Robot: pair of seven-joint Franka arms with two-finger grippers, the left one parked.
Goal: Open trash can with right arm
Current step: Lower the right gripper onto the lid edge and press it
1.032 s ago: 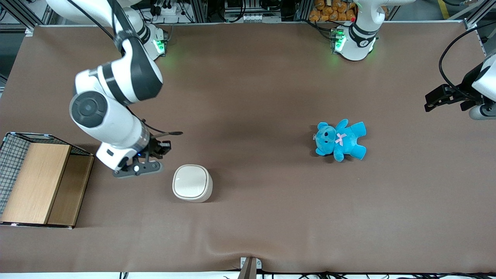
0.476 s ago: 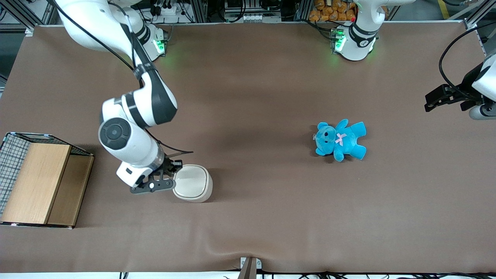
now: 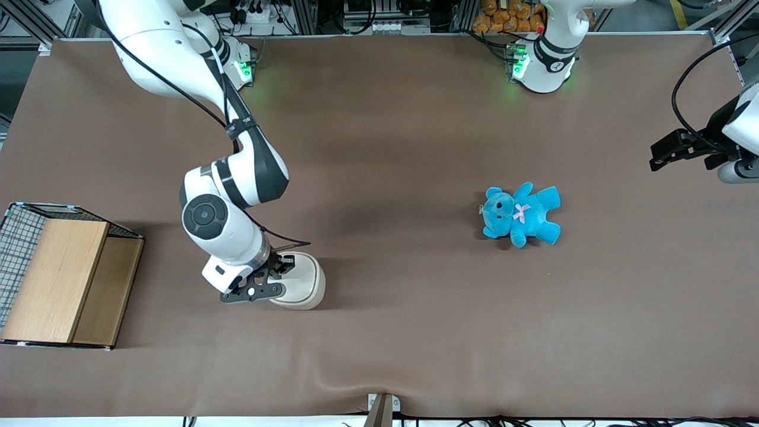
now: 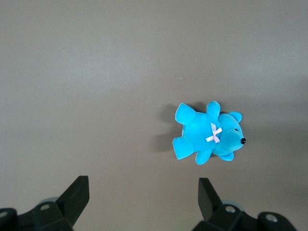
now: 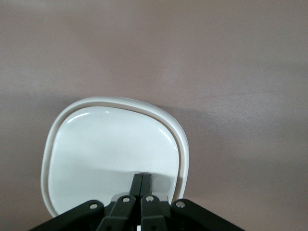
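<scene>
The trash can (image 3: pixel 303 283) is a small cream-white bin with a flat lid, standing on the brown table toward the working arm's end. The lid lies flat and closed on the trash can (image 5: pixel 110 149). The right arm (image 3: pixel 222 222) reaches down over it, and its black gripper (image 3: pixel 278 270) hangs over the lid, partly hiding the bin in the front view. In the right wrist view the gripper (image 5: pixel 142 179) has its two fingers pressed together, shut with nothing between them, their tips over the lid near its rim.
A wood-and-wire box (image 3: pixel 56 276) stands at the working arm's end of the table. A blue teddy bear (image 3: pixel 522 214) lies on the table toward the parked arm's end, also seen as the teddy bear (image 4: pixel 208 132) in the left wrist view.
The right arm has swung from beside the wood-and-wire box across to the trash can and lowered, so the gripper now hangs over the lid. The trash can has not moved.
</scene>
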